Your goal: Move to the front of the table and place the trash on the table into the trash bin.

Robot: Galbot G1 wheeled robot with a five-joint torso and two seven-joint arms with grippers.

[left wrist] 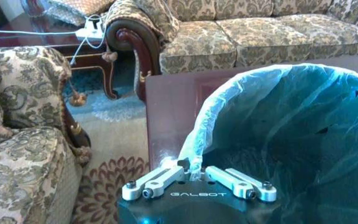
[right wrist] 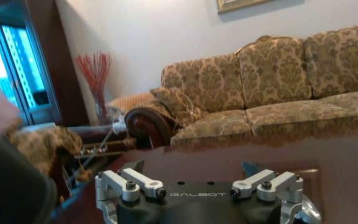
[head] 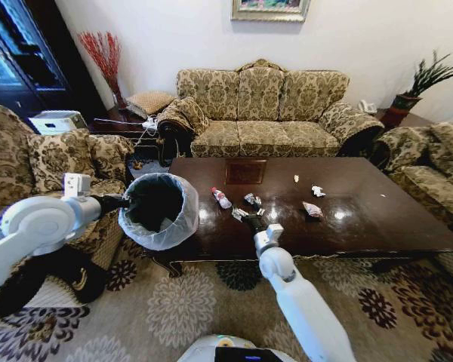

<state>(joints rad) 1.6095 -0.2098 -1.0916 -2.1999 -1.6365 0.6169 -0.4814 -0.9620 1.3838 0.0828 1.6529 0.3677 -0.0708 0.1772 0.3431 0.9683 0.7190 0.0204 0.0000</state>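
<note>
The glossy dark brown table point(head: 377, 219) carries the trash: a small pink-labelled bottle point(head: 221, 197), silvery wrappers point(head: 252, 200), a pinkish wrapper point(head: 312, 210) and a white scrap point(head: 318, 191). My left gripper point(head: 124, 202) is shut on the rim of the trash bin point(head: 158, 207) and holds it at the table's left end. In the left wrist view its fingers point(left wrist: 182, 171) pinch the white liner point(left wrist: 241, 93). My right gripper point(head: 251, 221) stands open low over the table's front edge, beside a silvery wrapper point(head: 239, 214). Nothing sits between its fingertips point(right wrist: 132, 166).
A patterned sofa point(head: 264, 113) stands behind the table, with armchairs at the left point(head: 53, 162) and right point(head: 430, 170). A side table with cables point(left wrist: 86, 35) sits at the back left. Floral carpet point(head: 174, 309) covers the floor in front.
</note>
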